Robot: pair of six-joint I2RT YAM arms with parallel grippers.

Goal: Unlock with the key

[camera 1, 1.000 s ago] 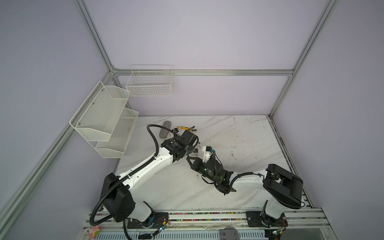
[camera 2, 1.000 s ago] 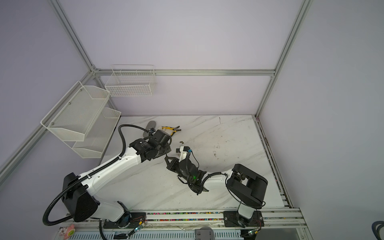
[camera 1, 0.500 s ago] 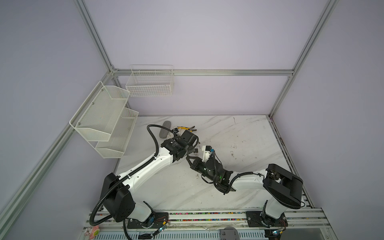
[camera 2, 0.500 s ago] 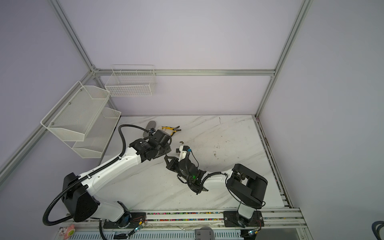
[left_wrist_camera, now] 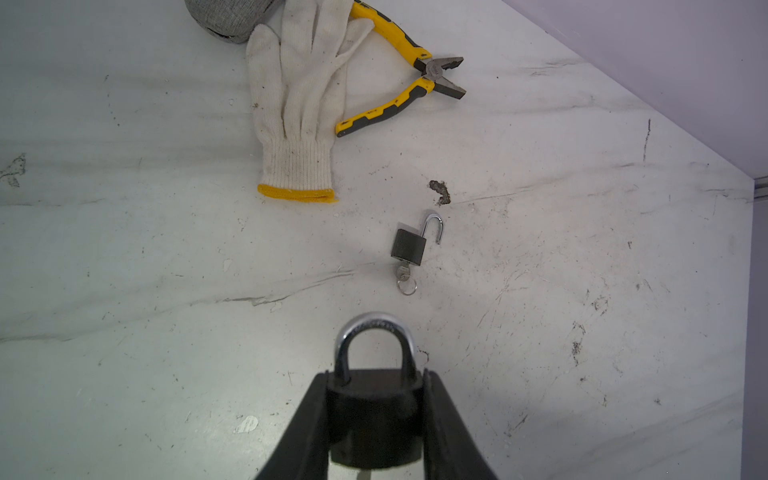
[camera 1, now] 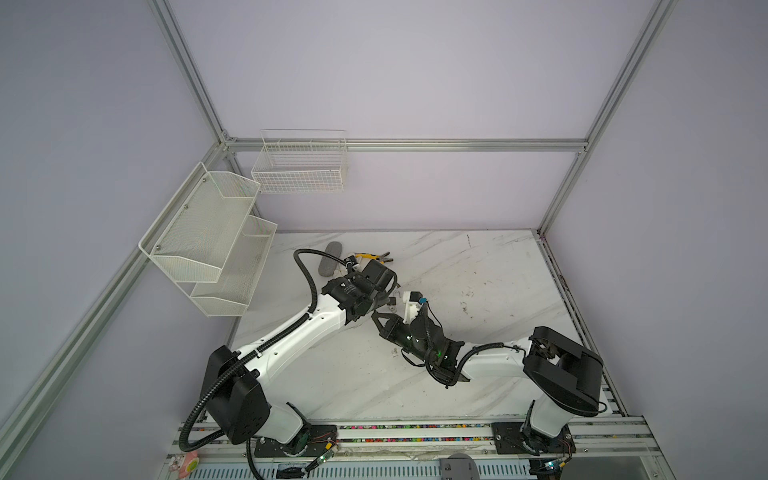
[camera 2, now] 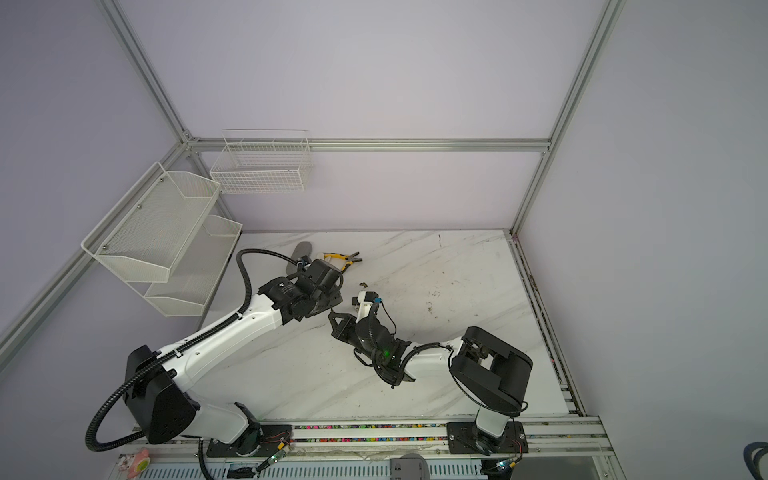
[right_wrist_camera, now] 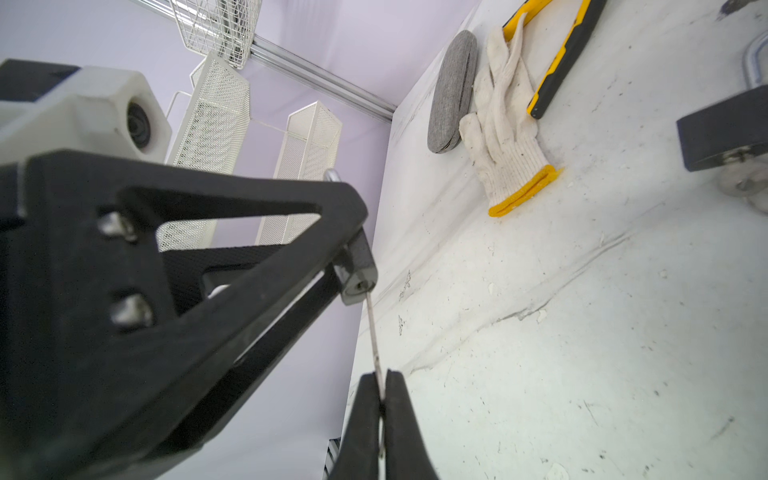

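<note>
Black padlock (left_wrist_camera: 374, 411), shackle closed; key (right_wrist_camera: 374, 340) tip at keyhole.

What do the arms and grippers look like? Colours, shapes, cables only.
The left arm and right arm have white links, black joint housings. A ribbed black hose follows the left, a thin black cable the right. The left gripper and right gripper have black tapering fingers.
</note>
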